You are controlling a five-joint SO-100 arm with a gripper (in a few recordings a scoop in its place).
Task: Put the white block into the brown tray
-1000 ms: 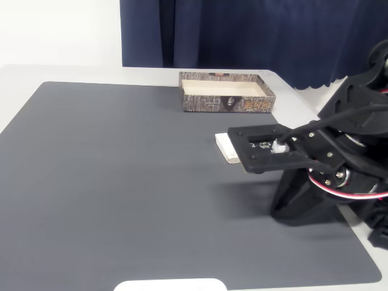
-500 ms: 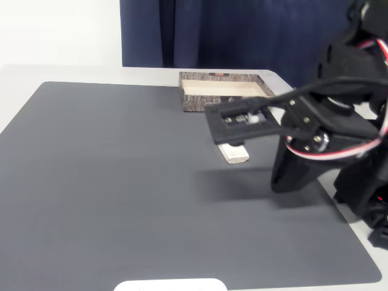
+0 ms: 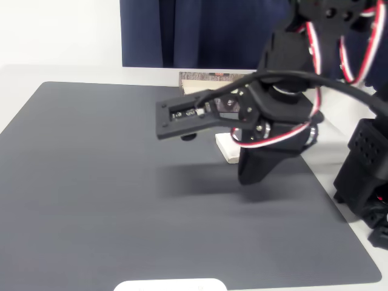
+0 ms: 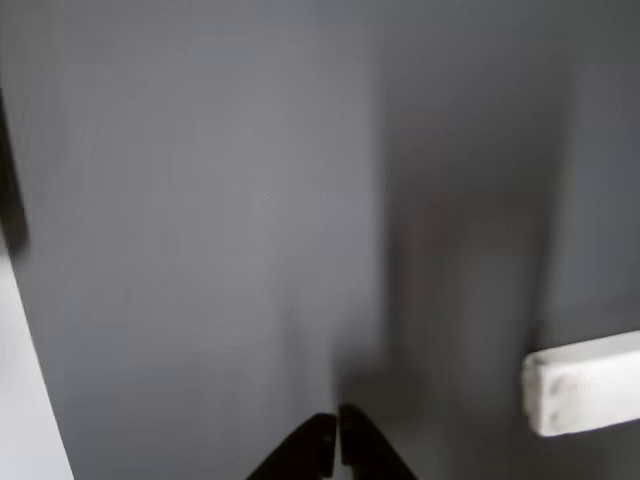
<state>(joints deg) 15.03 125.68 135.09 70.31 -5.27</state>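
**Arm raised over the mat, white block lying free beside it**

In the fixed view the black arm (image 3: 285, 115) reaches from the right side toward the middle of the frame, and it stands in front of most of what is behind it. Its gripper (image 3: 182, 134) hangs above the dark grey mat (image 3: 91, 182), right of centre, and throws a soft shadow on the mat below. In the wrist view the two black fingertips (image 4: 322, 455) meet at the bottom edge of the frame, so the jaws are together and there is nothing between them.

The white block (image 3: 227, 148) lies flat on the mat, just right of the centre of the fixed view. Only its left part shows, because the body of the arm covers the rest. In the wrist view the block (image 4: 580, 395) is at the lower right, apart from the fingertips, and the frame edge cuts it.

The brown tray (image 3: 200, 80) stands at the far edge of the mat, upper middle of the fixed view. The arm hides almost all of it; only its left end shows.

Behind the table hangs a dark blue curtain (image 3: 200, 30), with a white wall (image 3: 60, 30) in the upper left. Red and white cables (image 3: 339, 42) run along the arm at the upper right. A rounded white shape (image 3: 170, 285) sits at the bottom edge of the mat.
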